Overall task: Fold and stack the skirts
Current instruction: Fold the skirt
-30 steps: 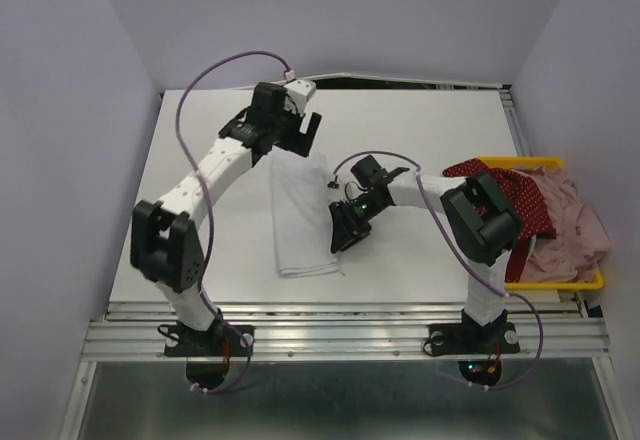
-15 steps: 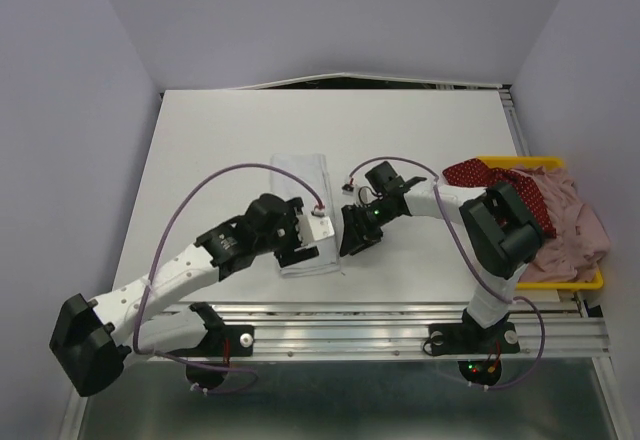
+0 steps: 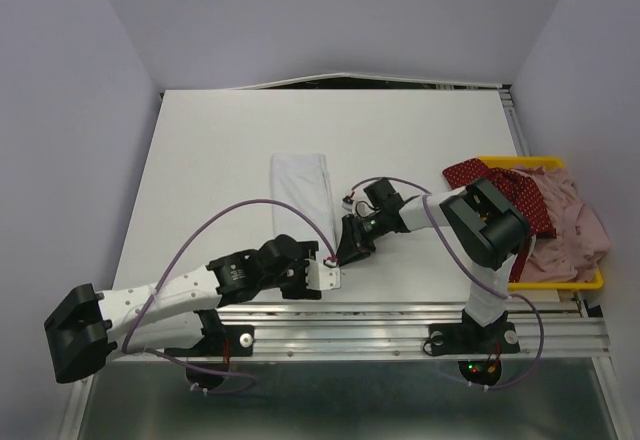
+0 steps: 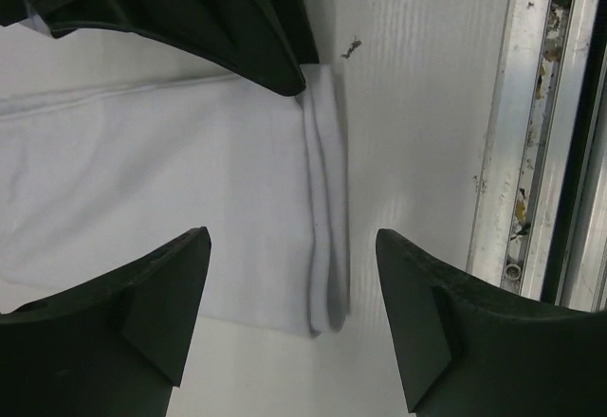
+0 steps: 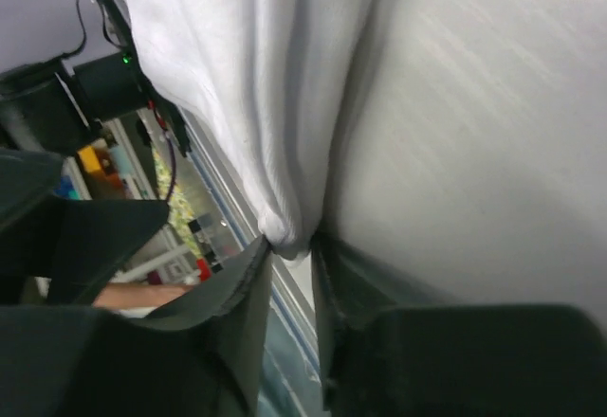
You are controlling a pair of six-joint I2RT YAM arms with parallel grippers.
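The dark red polka-dot skirt and the dusty pink skirt lie crumpled in the yellow tray at the right. No gripper touches them. A folded white cloth lies lengthwise mid-table. My right gripper is shut on its near right corner; in the right wrist view the gripper pinches a bunched white edge. My left gripper hovers open over the cloth's near end. In the left wrist view the gripper straddles the cloth's folded edge.
The table's metal front rail runs just in front of the left gripper and also shows in the left wrist view. The two grippers are close together, with the left gripper above the right one. Purple cables loop over both arms.
My left arm swung from the cloth's far end down to its near end by the front rail. The right gripper stayed at the cloth's near right corner and slid slightly nearer.
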